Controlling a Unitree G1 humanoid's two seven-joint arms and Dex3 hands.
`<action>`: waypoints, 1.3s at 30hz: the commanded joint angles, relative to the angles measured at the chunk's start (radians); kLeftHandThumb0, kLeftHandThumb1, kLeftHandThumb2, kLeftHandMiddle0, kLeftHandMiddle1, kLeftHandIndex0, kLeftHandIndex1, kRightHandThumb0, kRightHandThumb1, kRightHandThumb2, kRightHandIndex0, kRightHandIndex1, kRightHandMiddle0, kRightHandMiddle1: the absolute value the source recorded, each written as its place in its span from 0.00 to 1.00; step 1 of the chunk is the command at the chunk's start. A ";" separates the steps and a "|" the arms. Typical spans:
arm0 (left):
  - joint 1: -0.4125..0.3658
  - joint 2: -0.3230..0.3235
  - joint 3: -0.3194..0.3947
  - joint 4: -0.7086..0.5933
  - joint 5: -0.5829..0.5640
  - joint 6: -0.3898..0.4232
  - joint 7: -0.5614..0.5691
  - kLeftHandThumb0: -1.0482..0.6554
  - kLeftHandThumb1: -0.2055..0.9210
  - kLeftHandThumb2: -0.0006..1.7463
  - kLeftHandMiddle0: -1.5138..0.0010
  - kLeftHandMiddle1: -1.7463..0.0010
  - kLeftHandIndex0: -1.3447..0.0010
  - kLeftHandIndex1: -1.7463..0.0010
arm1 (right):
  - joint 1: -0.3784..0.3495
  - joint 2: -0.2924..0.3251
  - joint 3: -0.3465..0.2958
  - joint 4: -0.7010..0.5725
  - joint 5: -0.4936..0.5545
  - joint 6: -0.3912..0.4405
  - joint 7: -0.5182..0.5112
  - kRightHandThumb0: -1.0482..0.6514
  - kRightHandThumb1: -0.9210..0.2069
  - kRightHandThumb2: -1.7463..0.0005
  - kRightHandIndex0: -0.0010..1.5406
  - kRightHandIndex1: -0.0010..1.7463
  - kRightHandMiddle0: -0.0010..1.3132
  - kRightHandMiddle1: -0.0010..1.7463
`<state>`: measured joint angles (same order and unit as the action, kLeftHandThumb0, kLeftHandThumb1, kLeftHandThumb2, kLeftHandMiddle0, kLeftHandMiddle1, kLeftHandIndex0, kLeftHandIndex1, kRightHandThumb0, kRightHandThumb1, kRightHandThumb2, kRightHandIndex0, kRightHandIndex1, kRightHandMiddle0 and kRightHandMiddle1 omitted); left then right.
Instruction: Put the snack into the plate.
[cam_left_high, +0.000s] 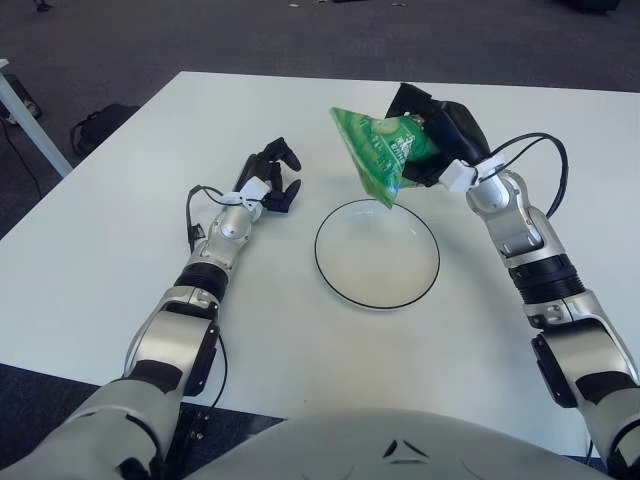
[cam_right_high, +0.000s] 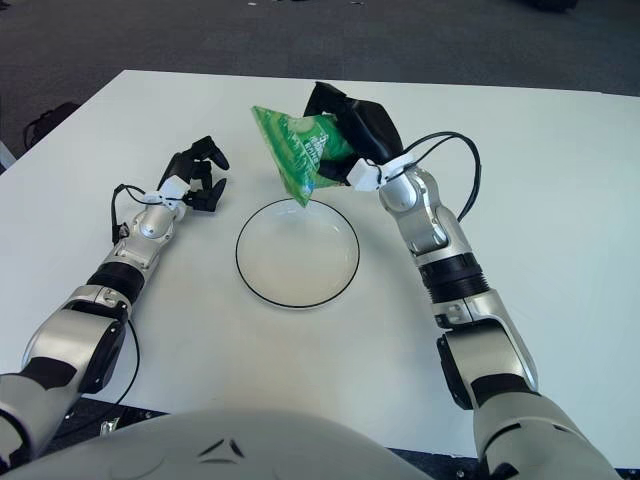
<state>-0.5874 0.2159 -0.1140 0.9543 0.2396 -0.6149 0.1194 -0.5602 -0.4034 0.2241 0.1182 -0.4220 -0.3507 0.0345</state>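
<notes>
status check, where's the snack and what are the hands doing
Right hand shut on green snack bag, held above plate's far rim. Plate bare. Left hand idle left of plate, holding nothing. Nothing in the way.

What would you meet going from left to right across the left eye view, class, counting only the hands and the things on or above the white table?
Left hand, idle beside the plate on its left → plate → green snack bag → right hand, its fingers holding the bag above the plate's far rim.
</notes>
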 joint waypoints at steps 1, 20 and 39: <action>0.095 -0.037 -0.004 0.073 -0.013 0.041 -0.030 0.35 0.52 0.71 0.32 0.00 0.58 0.00 | 0.021 -0.004 0.001 -0.029 0.021 -0.042 0.035 0.62 0.80 0.07 0.57 0.93 0.46 1.00; 0.096 -0.069 0.052 0.047 -0.114 0.119 -0.120 0.34 0.51 0.71 0.35 0.00 0.58 0.00 | 0.061 -0.025 0.053 -0.028 0.056 -0.224 0.199 0.62 0.83 0.05 0.59 0.93 0.48 1.00; 0.113 -0.095 0.079 -0.023 -0.172 0.205 -0.157 0.35 0.52 0.71 0.35 0.00 0.58 0.00 | 0.052 -0.135 0.120 0.013 0.054 -0.339 0.445 0.42 0.57 0.33 0.20 0.92 0.21 0.80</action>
<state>-0.5678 0.1516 -0.0223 0.8901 0.0634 -0.4736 -0.0073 -0.5263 -0.5149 0.3176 0.1034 -0.3660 -0.6637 0.4440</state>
